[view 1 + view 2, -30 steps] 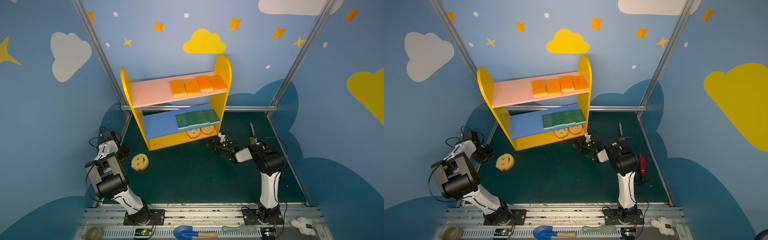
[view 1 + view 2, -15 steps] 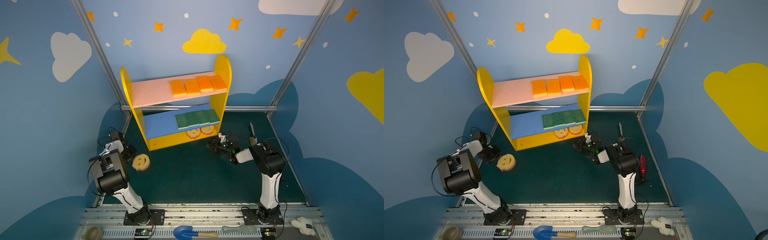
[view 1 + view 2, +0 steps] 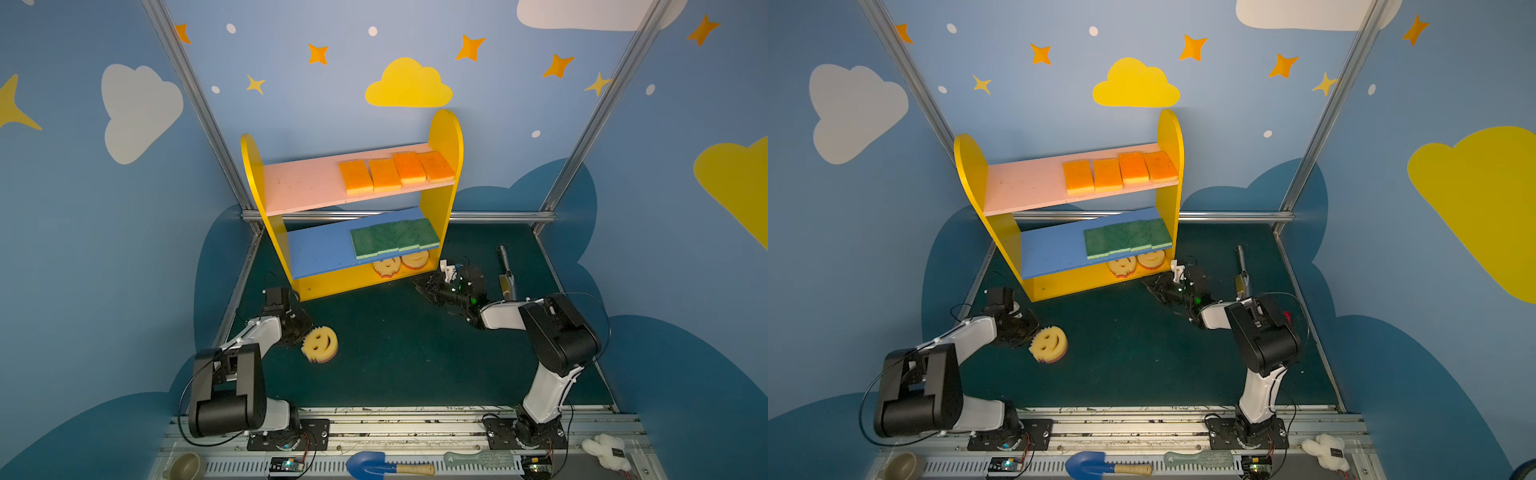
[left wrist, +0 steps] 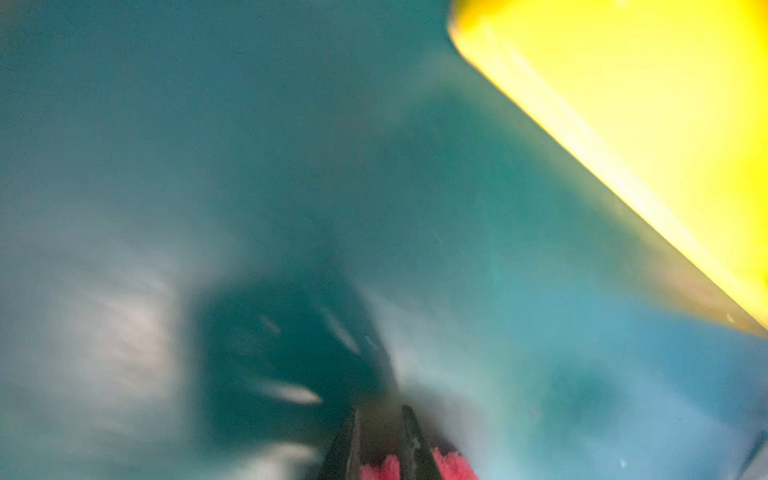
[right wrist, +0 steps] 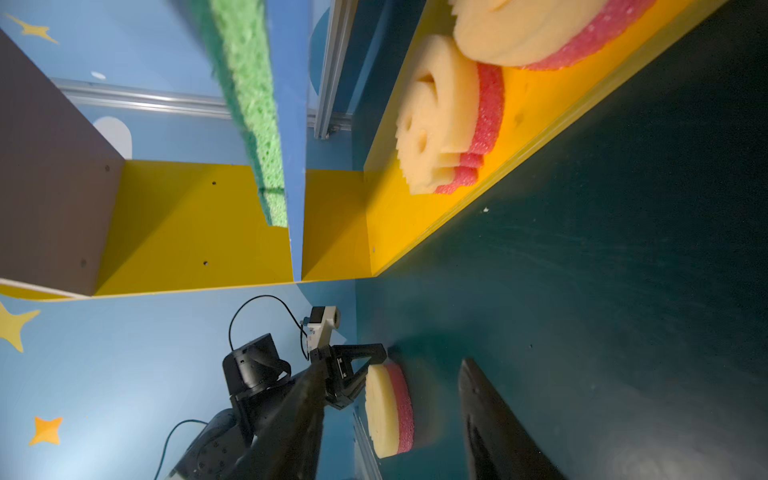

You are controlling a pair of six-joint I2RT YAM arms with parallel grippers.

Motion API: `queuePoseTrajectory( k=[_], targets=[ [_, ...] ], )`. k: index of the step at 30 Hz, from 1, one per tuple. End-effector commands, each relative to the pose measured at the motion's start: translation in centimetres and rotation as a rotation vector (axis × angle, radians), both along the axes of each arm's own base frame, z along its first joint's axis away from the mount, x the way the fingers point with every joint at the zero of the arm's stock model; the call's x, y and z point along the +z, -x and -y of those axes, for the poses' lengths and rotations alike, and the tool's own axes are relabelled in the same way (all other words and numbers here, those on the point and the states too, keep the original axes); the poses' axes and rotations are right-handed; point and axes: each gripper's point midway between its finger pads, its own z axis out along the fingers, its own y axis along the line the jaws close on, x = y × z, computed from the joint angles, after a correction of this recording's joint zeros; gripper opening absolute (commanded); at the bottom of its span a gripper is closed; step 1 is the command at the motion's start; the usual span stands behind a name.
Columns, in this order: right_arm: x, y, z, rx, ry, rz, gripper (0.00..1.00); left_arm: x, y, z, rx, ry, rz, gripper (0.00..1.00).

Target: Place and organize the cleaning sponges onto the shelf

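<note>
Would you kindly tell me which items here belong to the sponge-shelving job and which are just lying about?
Job: shelf, orange sponges, green sponges, shelved smiley sponges, loose smiley sponge.
Lying about: blue trowel, green brush, white plush toy, small bowl, long-handled tool.

The shelf (image 3: 445, 137) has yellow sides. Four orange sponges (image 3: 395, 172) lie in a row at the right end of its pink top board. Four green sponges (image 3: 395, 239) lie in a row on the blue board below. Two smiley sponges (image 3: 385, 267) lie on the yellow bottom. The third smiley sponge (image 3: 320, 344) is off the shelf, face up, in front of its left end.
</note>
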Motion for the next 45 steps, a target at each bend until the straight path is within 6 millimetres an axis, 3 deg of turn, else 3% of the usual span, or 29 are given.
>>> queuePoseTrajectory(
  k=[1,4,7,11,14,16,20,26,31,40,45],
  targets=[
    [-1.2,2.9,-0.1,0.054,0.109,-0.004,0.57,1.7,-2.4,3.2,0.013,0.051,0.118,0.2],
    [-2.1,5.2,-0.2,0.118,0.175,-0.033,0.59,3.0,-3.4,5.4,-0.042,0.057,0.154,0.22],
    [-3.3,7.6,-0.7,0.176,0.219,-0.057,0.59,4.9,-3.9,6.4,-0.071,0.075,0.213,0.27],
    [-4.4,11.0,-1.9,0.237,0.283,-0.059,0.55,8.1,-3.3,6.8,-0.122,0.081,0.302,0.47],
    [-4.3,12.7,-3.5,0.272,0.298,-0.024,0.53,9.8,-2.3,7.3,-0.164,0.091,0.368,0.51],
    [-3.9,13.6,-4.8,0.309,0.279,0.011,0.53,10.2,-1.5,7.4,-0.187,0.082,0.388,0.52],
    [-4.1,15.2,-7.8,0.4,0.283,0.039,0.56,8.8,0.4,7.1,-0.195,0.073,0.391,0.57],
    [-5.2,16.7,-12.5,0.51,0.309,0.051,0.64,7.1,1.6,6.1,-0.193,0.009,0.437,0.68],
    [-5.9,16.6,-15.4,0.547,0.32,0.049,0.64,7.6,1.5,5.6,-0.213,-0.023,0.469,0.74],
    [-8.0,15.5,-18.1,0.568,0.351,0.002,0.54,8.3,1.6,4.6,-0.158,-0.024,0.538,0.82],
    [-9.3,15.4,-18.5,0.57,0.358,-0.032,0.44,7.0,2.6,3.7,-0.125,-0.056,0.551,0.86]
  ],
)
